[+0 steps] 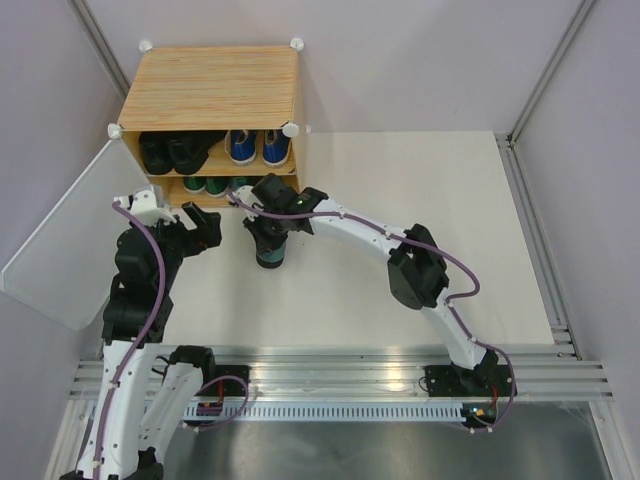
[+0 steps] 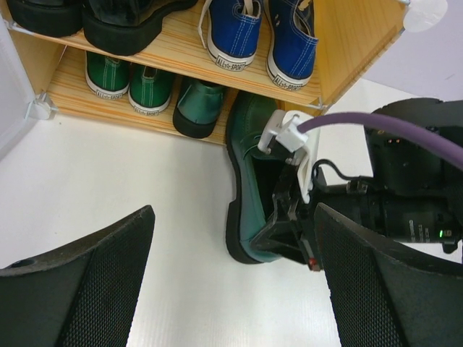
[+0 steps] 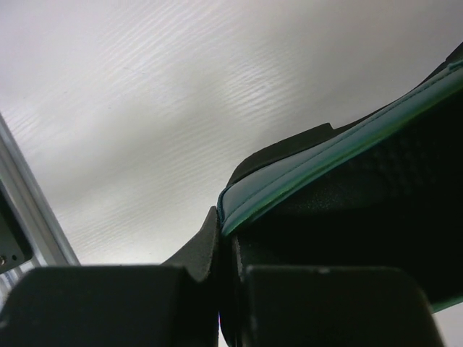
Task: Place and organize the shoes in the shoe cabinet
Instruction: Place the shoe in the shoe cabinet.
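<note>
Shoe cabinet (image 1: 215,85) held black boots (image 1: 175,150) and blue sneakers (image 1: 258,146) on its upper shelf, green sneakers (image 2: 130,81) and one loafer (image 2: 197,108) below. The second loafer (image 2: 249,166) was going toe-first into the lower shelf, heel rim pinched by the right tool (image 3: 228,282); the left tool (image 2: 233,238) gaped wide, empty.

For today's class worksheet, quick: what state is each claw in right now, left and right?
Left claw: open, holding nothing.
Right claw: shut on the rim of the dark-green loafer.
</note>
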Controlling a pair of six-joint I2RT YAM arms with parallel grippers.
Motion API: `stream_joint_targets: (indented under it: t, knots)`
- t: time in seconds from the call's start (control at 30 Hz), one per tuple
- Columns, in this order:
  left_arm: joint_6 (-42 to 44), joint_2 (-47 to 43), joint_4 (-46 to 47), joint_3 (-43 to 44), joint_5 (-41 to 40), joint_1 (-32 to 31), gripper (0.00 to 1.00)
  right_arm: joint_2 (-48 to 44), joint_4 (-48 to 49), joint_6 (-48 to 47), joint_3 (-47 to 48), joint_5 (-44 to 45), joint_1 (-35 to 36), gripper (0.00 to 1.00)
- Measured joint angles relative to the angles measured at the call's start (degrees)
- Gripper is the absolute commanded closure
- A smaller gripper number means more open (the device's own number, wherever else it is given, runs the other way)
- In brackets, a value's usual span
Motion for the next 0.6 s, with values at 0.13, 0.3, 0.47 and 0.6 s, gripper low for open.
stream_joint_targets:
  t: [0.13,0.3,0.47,0.6]
  knots:
    - [0.0,0.0,0.0,0.0,0.0,0.0,0.07,0.0,0.1,0.2,0.0,1.0,-2.1,0.99]
    - [0.0,0.1,0.0,0.0,0.0,0.0,0.07,0.3,0.6,0.3,0.4,1.2,-3.7,0.99]
    - [0.0,0.1,0.0,0.0,0.1,0.0,0.07,3.0,1.2,0.2,3.9,1.7,-4.3,0.99]
    - [0.0,0.2,0.0,0.0,0.2,-0.1,0.07,5.3,1.2,0.1,6.8,1.8,-5.4,0.99]
